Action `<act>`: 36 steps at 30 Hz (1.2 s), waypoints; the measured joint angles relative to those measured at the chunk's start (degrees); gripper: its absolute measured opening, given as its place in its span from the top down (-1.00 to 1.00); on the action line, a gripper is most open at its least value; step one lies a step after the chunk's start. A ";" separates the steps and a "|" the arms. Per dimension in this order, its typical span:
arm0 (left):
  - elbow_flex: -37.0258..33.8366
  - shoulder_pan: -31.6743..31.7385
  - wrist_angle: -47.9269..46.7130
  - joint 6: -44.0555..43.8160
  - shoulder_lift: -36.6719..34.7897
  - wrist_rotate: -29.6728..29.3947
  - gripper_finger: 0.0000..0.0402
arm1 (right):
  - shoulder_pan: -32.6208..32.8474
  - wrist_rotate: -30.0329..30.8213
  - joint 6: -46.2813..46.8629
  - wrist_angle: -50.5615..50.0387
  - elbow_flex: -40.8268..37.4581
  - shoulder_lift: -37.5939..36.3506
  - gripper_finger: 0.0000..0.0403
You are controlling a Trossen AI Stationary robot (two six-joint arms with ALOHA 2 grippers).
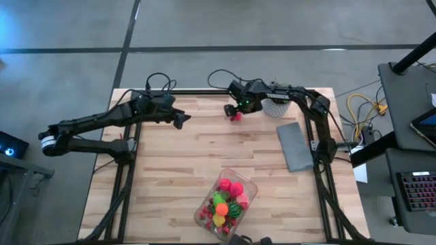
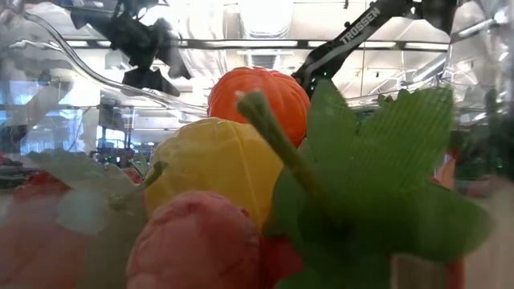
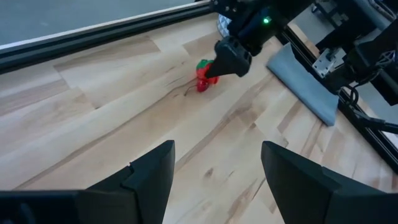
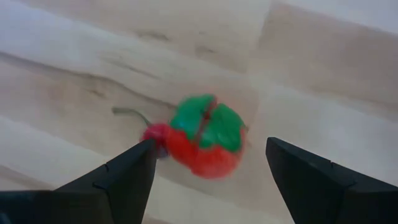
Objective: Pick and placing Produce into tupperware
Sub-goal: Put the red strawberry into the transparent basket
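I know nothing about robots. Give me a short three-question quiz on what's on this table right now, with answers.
1. True or false: the right tool has its fingers open around a red berry lying on the table.
2. Which best describes the tupperware? A) empty B) holds several pieces of produce C) upside down
3. Fill in: the grey slab lies on the ____ arm's side of the table.

Key
1. True: its fingers stand apart on either side of the berry, not yet closed.
2. B: pink, orange, yellow and green pieces sit inside.
3. Right. The left tool is open over bare wood.
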 joint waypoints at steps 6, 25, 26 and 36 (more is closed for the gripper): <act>-0.04 -0.01 -0.15 0.06 -0.03 0.33 -0.12 | 0.00 0.27 -0.09 0.89 1.93 2.22 -0.45; -0.17 -0.01 -0.15 1.73 -0.03 0.44 -0.12 | 0.01 0.41 -1.17 0.33 2.33 3.74 0.03; -0.17 -0.01 -0.15 1.80 -0.03 0.44 -0.12 | 0.02 -0.09 -1.16 0.35 2.33 3.65 0.05; -0.17 -0.01 -0.13 3.35 -0.03 0.44 -0.12 | 3.21 -7.81 -5.50 -3.19 3.84 -5.23 0.00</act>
